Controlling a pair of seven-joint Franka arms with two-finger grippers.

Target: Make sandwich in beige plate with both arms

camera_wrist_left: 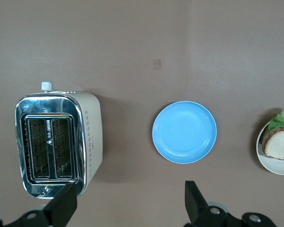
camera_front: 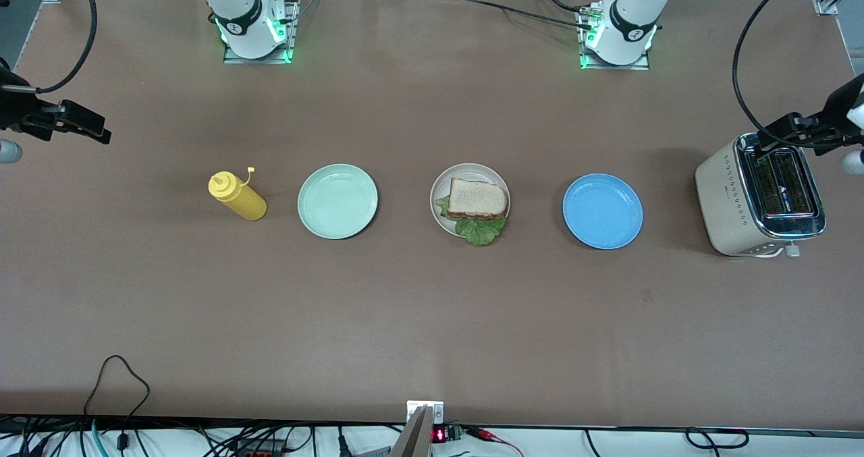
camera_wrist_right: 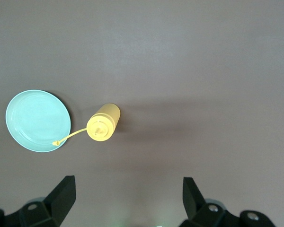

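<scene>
The sandwich [camera_front: 477,198] lies on the beige plate [camera_front: 437,197] in the middle of the table: a toasted slice on top and green lettuce [camera_front: 480,230] spilling over the rim toward the front camera. What is under the top slice is hidden. The left wrist view catches the sandwich [camera_wrist_left: 280,143] and its plate [camera_wrist_left: 270,166] at its edge. My left gripper [camera_front: 783,135] hangs open and empty over the toaster; its open gripper [camera_wrist_left: 131,203] holds nothing. My right gripper [camera_front: 84,125] hangs open and empty over bare table at the right arm's end, its gripper [camera_wrist_right: 128,198] wide apart.
A mint green plate [camera_front: 337,201] and a yellow squeeze bottle [camera_front: 237,197] stand toward the right arm's end. A blue plate [camera_front: 603,211] and a cream toaster [camera_front: 759,200] with empty slots stand toward the left arm's end. Cables hang at both table ends.
</scene>
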